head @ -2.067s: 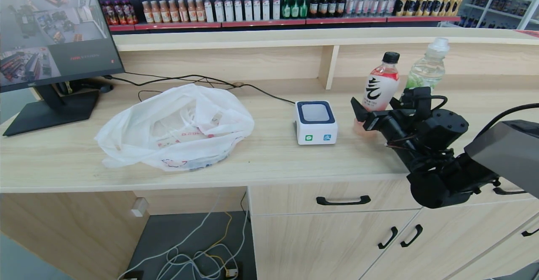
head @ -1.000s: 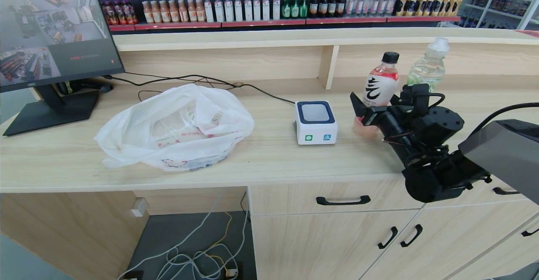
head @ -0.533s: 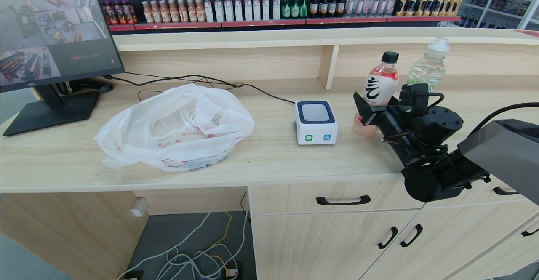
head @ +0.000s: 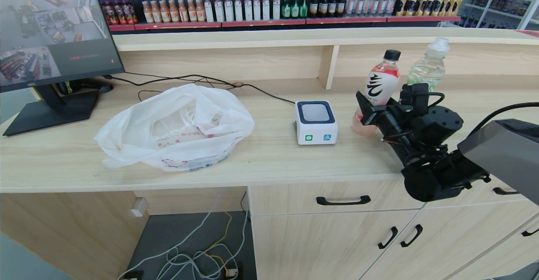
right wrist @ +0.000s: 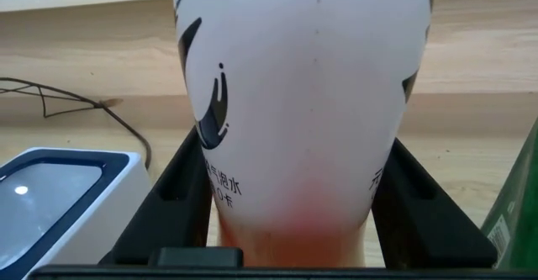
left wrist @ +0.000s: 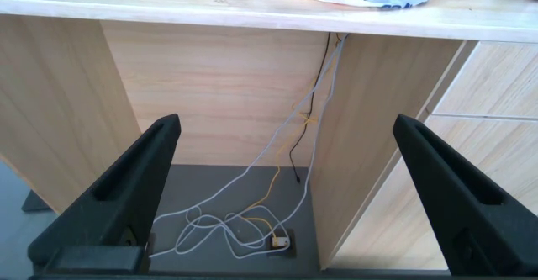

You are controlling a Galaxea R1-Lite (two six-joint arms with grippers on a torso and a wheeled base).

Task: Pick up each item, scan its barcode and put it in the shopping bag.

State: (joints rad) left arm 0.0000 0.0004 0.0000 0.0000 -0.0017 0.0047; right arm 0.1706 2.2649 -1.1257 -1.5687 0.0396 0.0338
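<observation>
Right pincer [head: 370, 113] clamps the pink bottle [head: 381, 84] low, just right of the scanner [head: 316, 122], probably for a steady lift; left pincer [left wrist: 286, 129] hangs wide apart.

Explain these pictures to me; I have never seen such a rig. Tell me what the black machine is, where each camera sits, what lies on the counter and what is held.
This is a two-armed robot at a shop counter. The wide picture comes from a camera on its head, looking down. The other two come from cameras on its wrists, each looking forward along its arm. On the counter are a white shopping bag, a small barcode scanner, a pink drink bottle and a clear bottle beside it; a monitor stands at the left. The right tool is closed around the pink drink bottle, which leans slightly. The left tool is open and empty, hanging low and facing the cables under the counter.
</observation>
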